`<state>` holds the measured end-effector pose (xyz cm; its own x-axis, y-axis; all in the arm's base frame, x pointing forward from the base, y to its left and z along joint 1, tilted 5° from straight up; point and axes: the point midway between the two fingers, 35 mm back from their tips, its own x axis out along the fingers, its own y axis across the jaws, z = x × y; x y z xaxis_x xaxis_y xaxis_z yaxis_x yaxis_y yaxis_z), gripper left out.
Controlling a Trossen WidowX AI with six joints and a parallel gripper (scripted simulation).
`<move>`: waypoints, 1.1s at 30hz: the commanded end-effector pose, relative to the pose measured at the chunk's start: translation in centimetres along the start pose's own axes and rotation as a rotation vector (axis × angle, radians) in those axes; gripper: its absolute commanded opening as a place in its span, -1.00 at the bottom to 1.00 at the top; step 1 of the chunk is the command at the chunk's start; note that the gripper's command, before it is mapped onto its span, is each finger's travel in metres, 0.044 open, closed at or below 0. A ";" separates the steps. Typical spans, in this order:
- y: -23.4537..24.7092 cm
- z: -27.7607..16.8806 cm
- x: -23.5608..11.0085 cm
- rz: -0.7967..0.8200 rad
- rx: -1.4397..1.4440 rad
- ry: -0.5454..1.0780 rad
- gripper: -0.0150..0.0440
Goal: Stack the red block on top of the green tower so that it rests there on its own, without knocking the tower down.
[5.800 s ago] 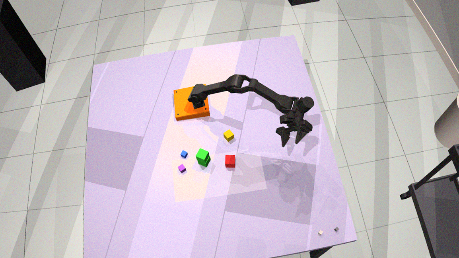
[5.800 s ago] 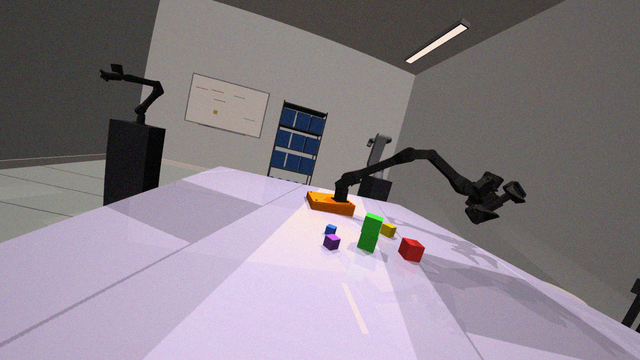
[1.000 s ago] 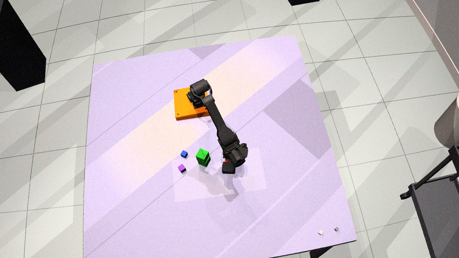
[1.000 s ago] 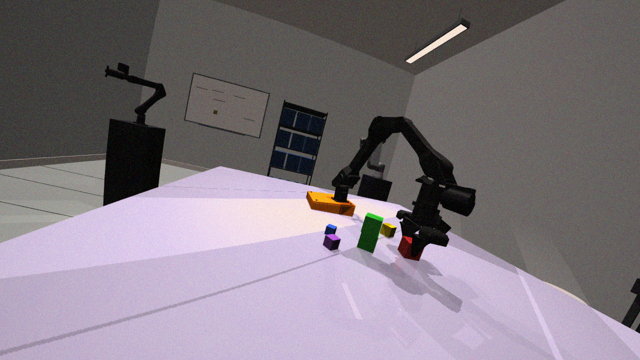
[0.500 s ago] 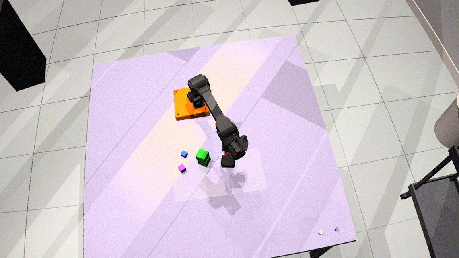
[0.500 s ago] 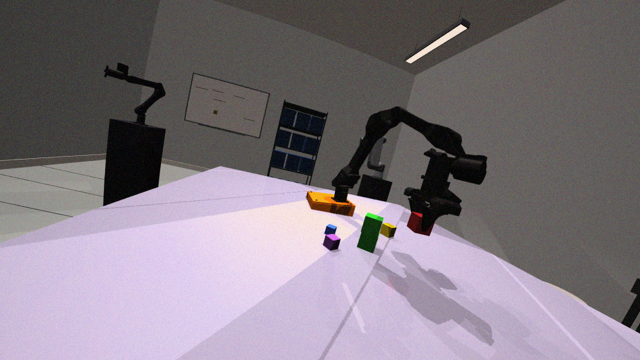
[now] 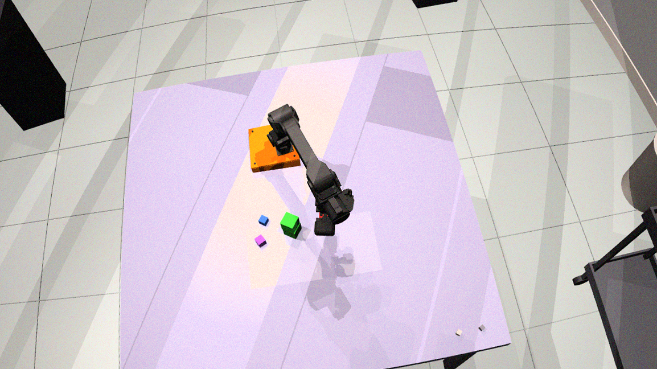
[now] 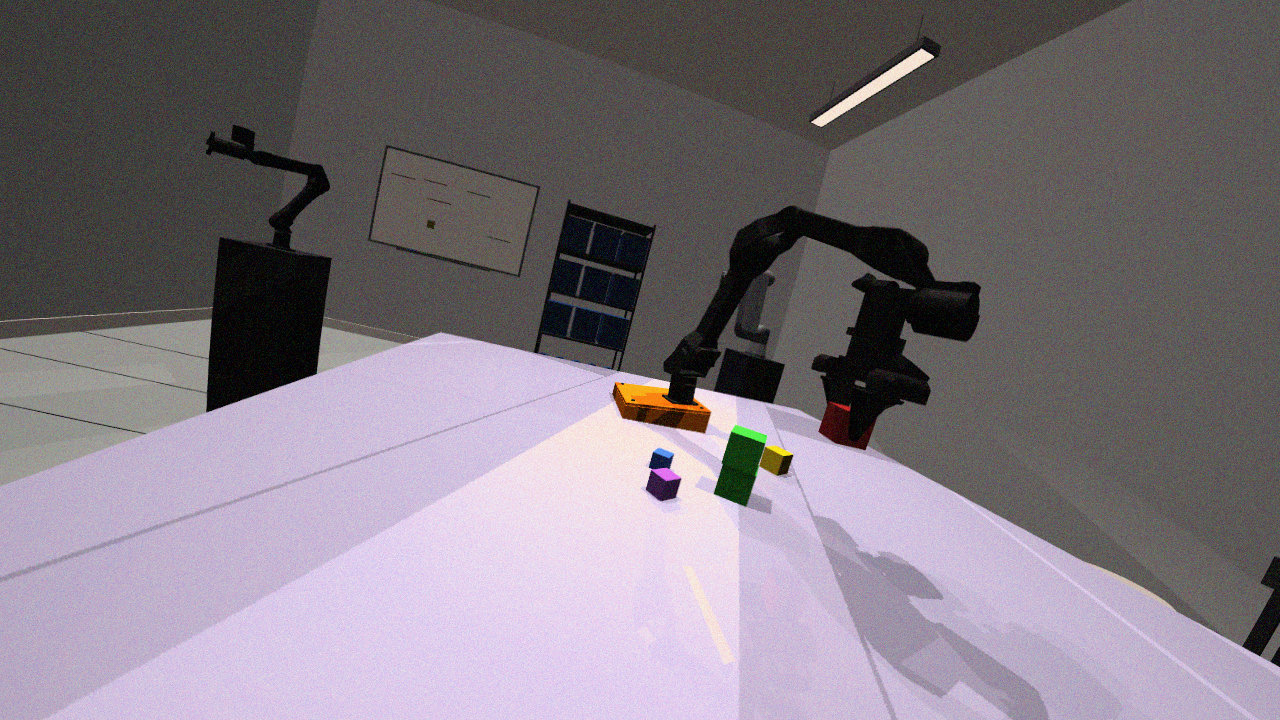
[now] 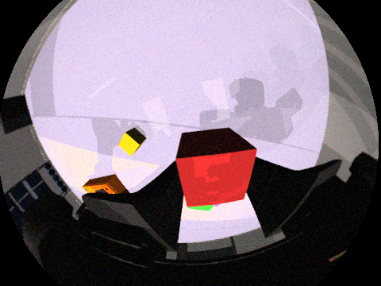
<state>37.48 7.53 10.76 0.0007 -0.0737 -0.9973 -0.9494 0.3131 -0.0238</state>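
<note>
Pinching the red block (image 8: pixel 842 423) between its two fingers, the gripper (image 8: pixel 861 413) holds it lifted off the desk (image 8: pixel 358 501), to the right of the green tower (image 8: pixel 740 464) and slightly beyond it in the exterior view. In the wrist view the block's flat side faces sit squarely against the fingers, which looks like the right place to hold it: opposite faces, around mid-height. It appears rigid, small and likely light, with hard smooth faces that could slip if the squeeze eased. The tower is narrow and tall, apparently two green cubes stacked, so I judge it easy to topple with a sideways nudge.

Count: one red block, one green tower, one blue cube (image 8: pixel 661 458), one purple cube (image 8: pixel 663 483), one yellow cube (image 8: pixel 776 459), and one orange base plate (image 8: pixel 660 407) under the arm.
</note>
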 end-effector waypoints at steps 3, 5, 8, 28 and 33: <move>-0.3 -3.4 -0.2 0.002 0.005 0.000 -0.49; -0.4 -4.7 -0.2 0.002 0.005 0.001 -0.49; -0.3 -6.8 -0.2 0.002 0.005 0.003 -0.49; 0.6 -12.9 -0.4 0.003 0.005 0.009 -0.49; 0.6 -12.9 1.3 0.002 0.005 0.009 -0.49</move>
<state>33.10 -4.54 11.48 0.0076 -0.0799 -0.9968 -0.9464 0.3212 -0.0330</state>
